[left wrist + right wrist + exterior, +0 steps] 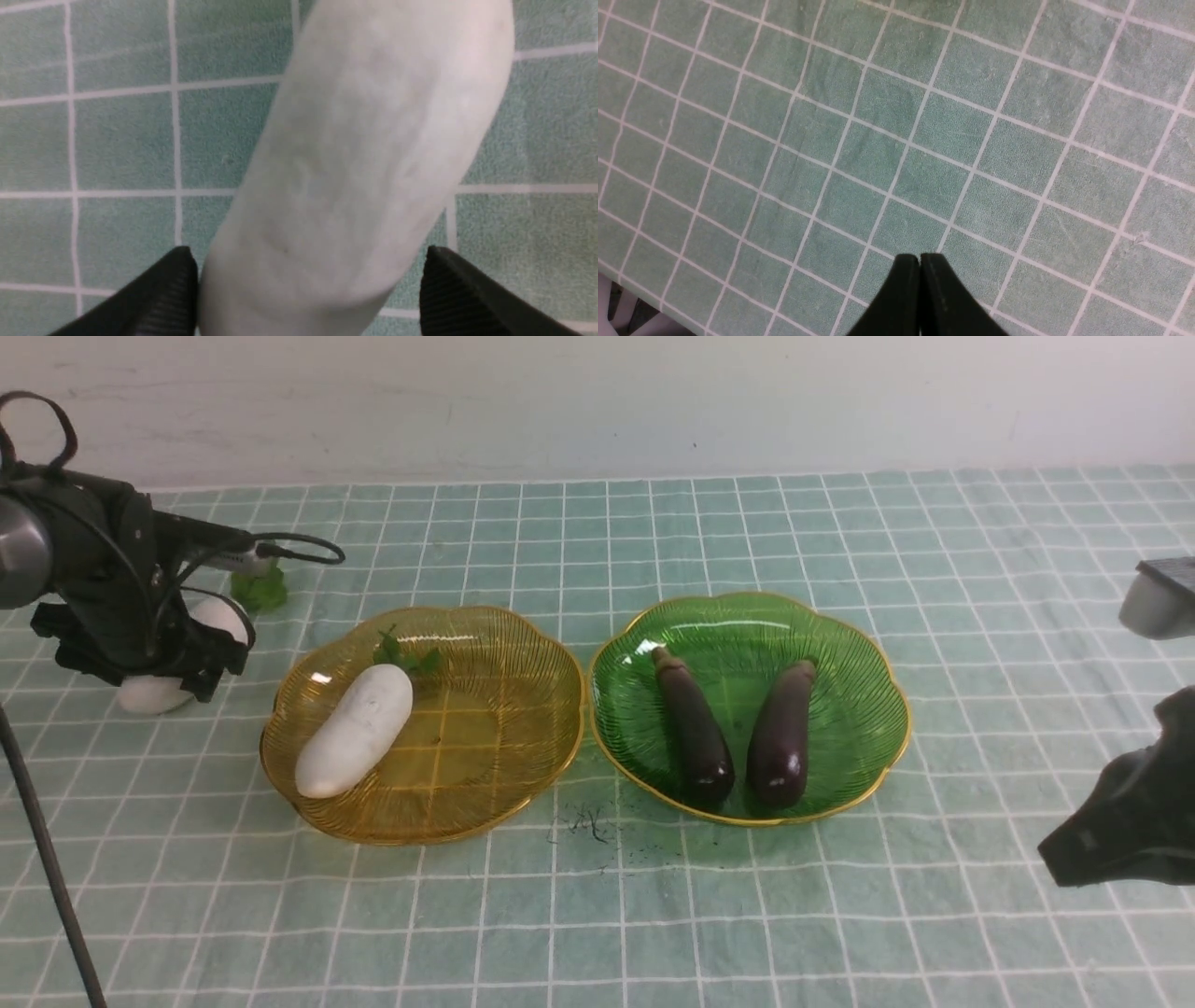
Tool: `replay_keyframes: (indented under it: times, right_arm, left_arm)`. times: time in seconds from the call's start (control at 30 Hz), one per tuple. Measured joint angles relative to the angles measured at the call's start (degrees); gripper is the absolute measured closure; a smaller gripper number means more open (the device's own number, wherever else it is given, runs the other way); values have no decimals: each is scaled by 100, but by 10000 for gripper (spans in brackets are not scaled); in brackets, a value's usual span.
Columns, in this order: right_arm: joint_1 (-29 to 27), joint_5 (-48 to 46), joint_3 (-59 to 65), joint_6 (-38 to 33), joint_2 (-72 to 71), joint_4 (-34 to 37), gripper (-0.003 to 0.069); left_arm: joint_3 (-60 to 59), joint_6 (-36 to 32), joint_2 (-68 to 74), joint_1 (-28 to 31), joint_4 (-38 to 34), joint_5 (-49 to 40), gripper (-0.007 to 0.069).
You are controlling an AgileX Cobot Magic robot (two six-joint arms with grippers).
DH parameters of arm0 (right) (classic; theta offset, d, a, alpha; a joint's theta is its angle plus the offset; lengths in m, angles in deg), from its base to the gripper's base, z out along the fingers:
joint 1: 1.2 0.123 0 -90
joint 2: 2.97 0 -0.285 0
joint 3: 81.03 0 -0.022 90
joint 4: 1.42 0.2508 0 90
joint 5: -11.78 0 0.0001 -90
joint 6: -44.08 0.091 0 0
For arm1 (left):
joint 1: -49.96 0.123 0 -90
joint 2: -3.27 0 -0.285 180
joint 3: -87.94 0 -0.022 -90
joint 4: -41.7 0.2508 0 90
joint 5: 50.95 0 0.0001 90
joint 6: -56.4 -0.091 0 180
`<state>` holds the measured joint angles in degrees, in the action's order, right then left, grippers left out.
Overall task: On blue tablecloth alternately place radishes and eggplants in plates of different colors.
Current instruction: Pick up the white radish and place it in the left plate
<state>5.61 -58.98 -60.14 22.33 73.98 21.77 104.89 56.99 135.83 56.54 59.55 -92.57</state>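
Smooth, matte white oblong radish [355, 163]

Item 1 — wall [597, 401]: off-white, matt, spanning the full width at the back of the front view; faint grey scuffs toward its left part; one small dark dot right of centre.
Item 2 — dark specks [588, 823]: fine black flecks and thin squiggles, scattered in the near middle of the front view.
Item 3: thin dark rod [47, 868]; slants from the left edge down to the bottom edge; rod or cable, cannot tell.
Item 4: pale surface [654, 329]; small corner patch in the right wrist view; whitish, with a dark patch beside it; blurred, identity unclear.
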Motion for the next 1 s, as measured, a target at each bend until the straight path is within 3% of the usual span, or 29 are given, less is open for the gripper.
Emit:
replay_keyframes:
  times: [0.1, 0.17, 0.43, 0.63, 0.83, 1.0]
  right_arm:
    - [0, 1, 0, 0, 0, 4, 673]
    - [0, 1, 0, 0, 0, 4, 673]
    - [0, 1, 0, 0, 0, 4, 673]
    - [0, 57, 0, 0, 0, 4, 673]
    - [0, 62, 0, -10, 0, 4, 673]
    - [0, 26, 0, 1, 0, 28, 673]
  left_arm:
    - [0, 0, 80, 0, 11, -38, 127]
    - [7, 0, 80, 0, 30, -119, 218]
    - [-14, 17, -640, 0, -303, -1107, 218]
    - [3, -5, -2252, 0, -1628, -2700, 218]
    - [-311, -724, -2768, -270, -3191, -2891, 218]
    - [-803, -949, -2600, -834, -3656, -2678, 218]
